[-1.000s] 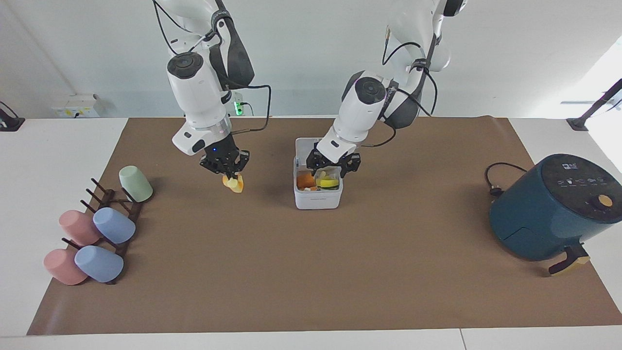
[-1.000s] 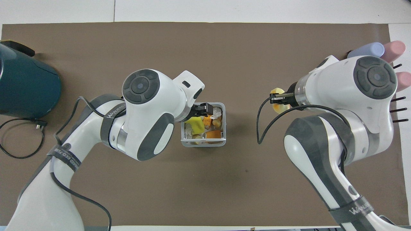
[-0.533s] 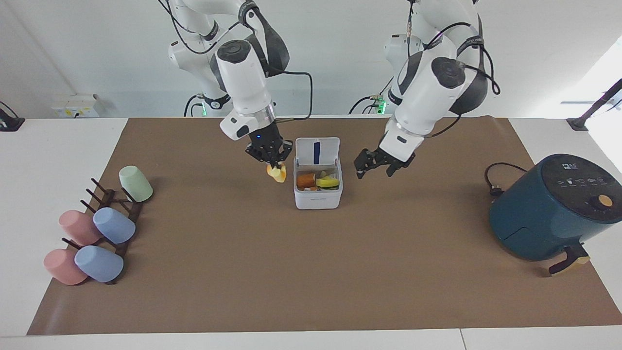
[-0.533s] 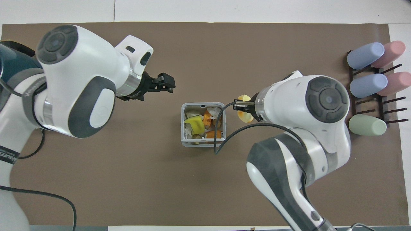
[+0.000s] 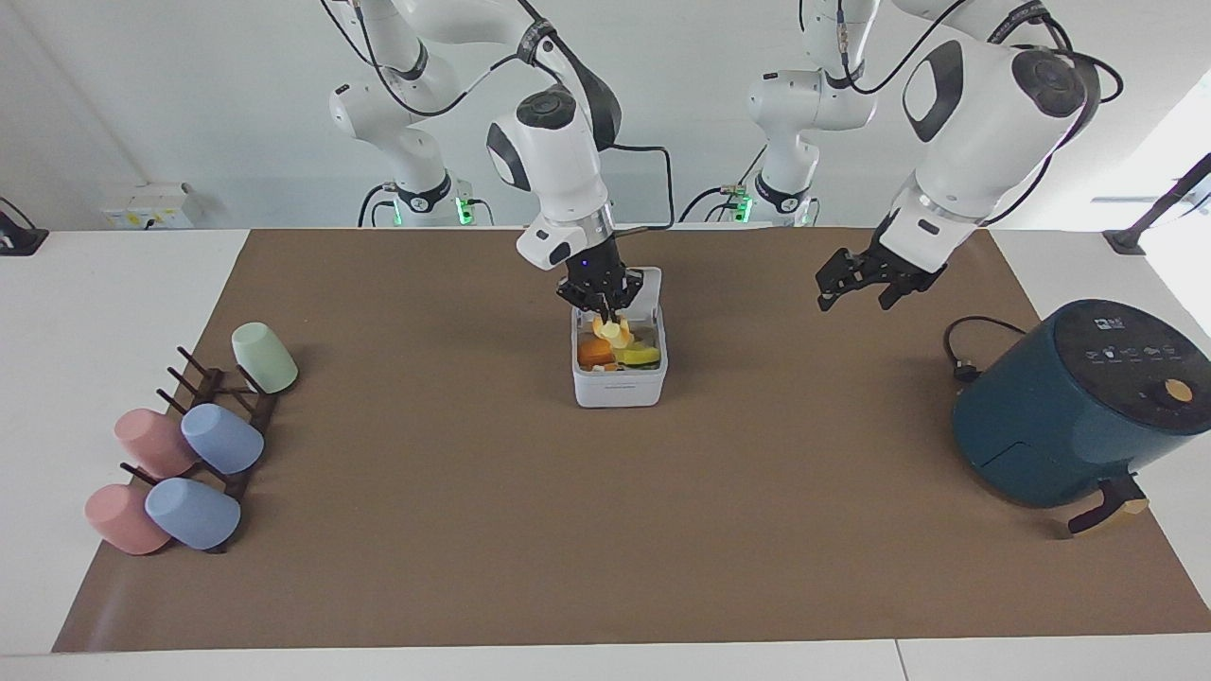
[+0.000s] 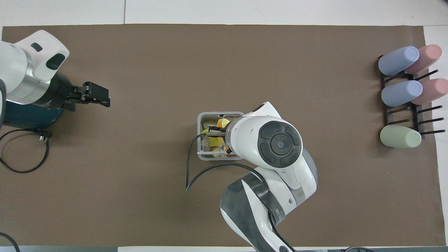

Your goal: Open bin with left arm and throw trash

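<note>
right gripper [image 5: 605,305] over open bin [image 5: 620,386] (gripping trash [image 5: 610,331])

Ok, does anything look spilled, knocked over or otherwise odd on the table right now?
Nothing stands out. The bin stands upright with its lid open, trash inside, none visible on the mat around it. The right gripper holds a yellow piece over it. The cups lie on their rack.

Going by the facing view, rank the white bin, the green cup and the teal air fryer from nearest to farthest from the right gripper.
1. White plastic bin, directly under the right gripper, lid open.
2. Pale green cup on the rack, toward the right arm's end.
3. Teal air fryer, at the left arm's end.
</note>
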You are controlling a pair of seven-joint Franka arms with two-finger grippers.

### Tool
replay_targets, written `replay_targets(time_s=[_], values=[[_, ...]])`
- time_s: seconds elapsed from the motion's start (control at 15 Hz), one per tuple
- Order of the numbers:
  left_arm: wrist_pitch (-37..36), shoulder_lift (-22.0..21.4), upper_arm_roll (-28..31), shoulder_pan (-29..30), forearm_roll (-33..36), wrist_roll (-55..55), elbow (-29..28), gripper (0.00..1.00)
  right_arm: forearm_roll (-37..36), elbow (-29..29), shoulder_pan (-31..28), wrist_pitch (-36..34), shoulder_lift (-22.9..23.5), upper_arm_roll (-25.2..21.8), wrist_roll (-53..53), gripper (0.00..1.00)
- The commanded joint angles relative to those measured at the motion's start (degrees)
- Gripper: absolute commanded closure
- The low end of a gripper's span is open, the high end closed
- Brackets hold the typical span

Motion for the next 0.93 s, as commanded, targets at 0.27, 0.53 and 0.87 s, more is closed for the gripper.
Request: replay_targets(time_s=[0.27,0.53,0.87], values=[[-8.65,-6.13,-0.6,1.34,4.54,5.71,-2.17,0.0,0.99,-0.48,0.19,-0.53,-0.82,-0.23,-0.14,0.0],[-9.98,-6.31,-0.52,1.34,4.54,5.8,-0.77,0.0,0.47,0.22,0.19,-3.51,-0.9,-0.23,-0.4,0.0],[-9.8,-4.91,-0.6,2.22,4.19,5.71,1.69,0.0,-3.4,1.35,-6.29,-6.24,-2.22,-0.84,-6.71,0.0]])
